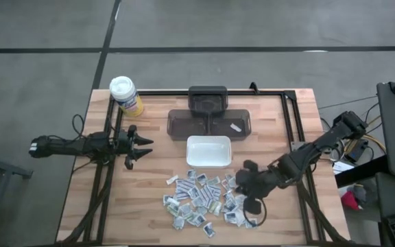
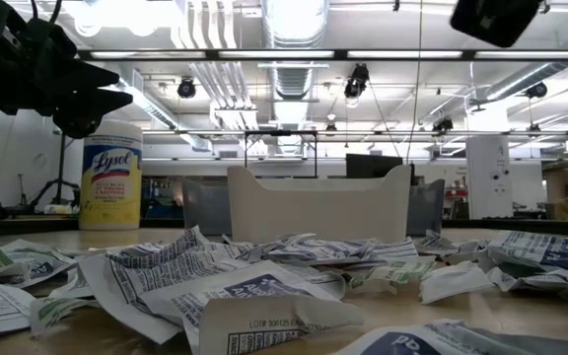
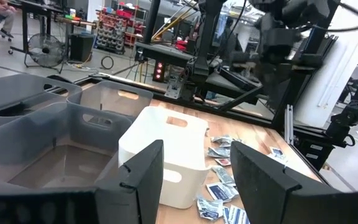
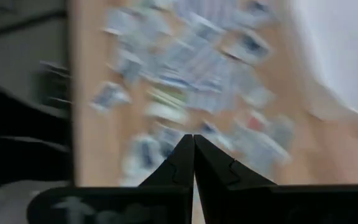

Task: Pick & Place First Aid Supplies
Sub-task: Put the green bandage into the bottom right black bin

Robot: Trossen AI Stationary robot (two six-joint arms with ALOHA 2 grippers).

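The first aid supplies [image 1: 201, 199] are a loose heap of small flat packets lying on the wooden table's near middle, and they fill the foreground of the low view [image 2: 264, 286]. My right gripper [image 1: 242, 180] hangs over the heap's right end, slanting down. Its fingers are shut [image 4: 193, 146] with nothing between them, and the packets below are blurred. My left gripper [image 1: 142, 147] waits level at the table's left, open [image 3: 197, 174], pointing toward the white tray [image 3: 166, 149].
A white tray [image 1: 208, 151] stands just beyond the heap, with a grey divided bin [image 1: 210, 123] behind it. A yellow canister with a white lid [image 1: 125, 96] stands at the far left corner. Black frame rails [image 1: 293, 130] run along the table's sides.
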